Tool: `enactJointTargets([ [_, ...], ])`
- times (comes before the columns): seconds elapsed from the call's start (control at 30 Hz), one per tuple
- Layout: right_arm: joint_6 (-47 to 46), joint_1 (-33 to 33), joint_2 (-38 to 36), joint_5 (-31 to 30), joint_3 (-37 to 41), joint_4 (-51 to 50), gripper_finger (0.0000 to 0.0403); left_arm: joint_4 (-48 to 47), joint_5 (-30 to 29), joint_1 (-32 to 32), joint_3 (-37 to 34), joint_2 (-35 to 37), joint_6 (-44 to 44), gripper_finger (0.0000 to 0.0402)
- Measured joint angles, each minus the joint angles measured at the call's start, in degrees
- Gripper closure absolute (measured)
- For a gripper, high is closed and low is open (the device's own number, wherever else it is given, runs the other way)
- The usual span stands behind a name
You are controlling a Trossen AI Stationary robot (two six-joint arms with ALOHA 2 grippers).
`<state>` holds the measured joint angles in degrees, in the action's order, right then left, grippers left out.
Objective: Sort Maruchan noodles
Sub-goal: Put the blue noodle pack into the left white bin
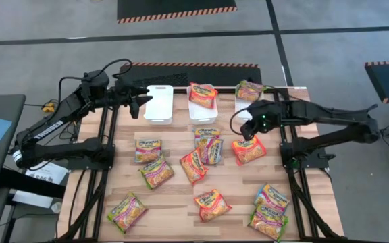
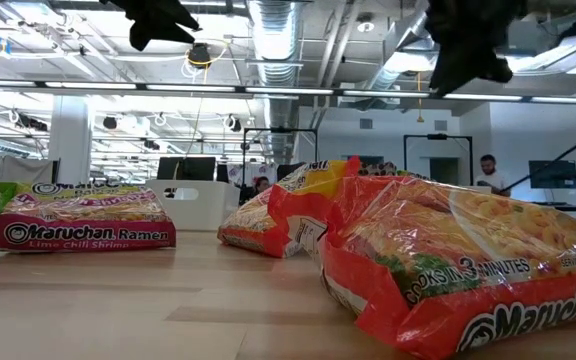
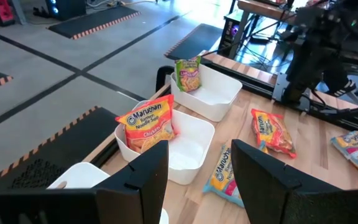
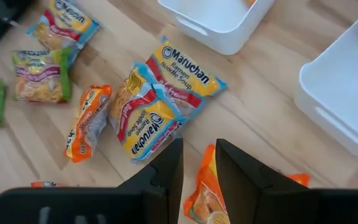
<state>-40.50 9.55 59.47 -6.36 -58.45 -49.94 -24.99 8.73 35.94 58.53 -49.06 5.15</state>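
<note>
Right gripper [image 1: 248, 130]: fingers parted narrowly, empty, poised above an orange Maruchan packet [image 1: 248, 150] right of table centre. Left gripper [image 1: 138, 102]: fingers parted, empty, by the leftmost white bin [image 1: 159, 104]. Other Maruchan packets [image 1: 155, 172] scattered over wooden table [image 1: 174, 216]; two in bins.

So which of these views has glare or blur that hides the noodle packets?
Low view: the nearest orange packet fills the foreground, soft and glossy, with bright ceiling lights behind. Left wrist view: daylight washes out the floor past the bins. High view: even light, labels too small to read.
</note>
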Motion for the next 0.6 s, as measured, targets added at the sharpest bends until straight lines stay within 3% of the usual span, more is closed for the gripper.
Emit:
enactJointTargets([
  [0.3, 4.62, 5.36, -4.71, 9.54, 13.65, 17.90, 0.0282, 0.00, -0.03, -0.02, -0.01, -0.02, 0.16, 0.0239],
  [0.6, 11.43, 12.12, -4.63, 24.87, 23.86, 39.78, 0.0282, 0.00, -0.13, -0.01, -0.01, -0.02, 1.14, 0.0239],
])
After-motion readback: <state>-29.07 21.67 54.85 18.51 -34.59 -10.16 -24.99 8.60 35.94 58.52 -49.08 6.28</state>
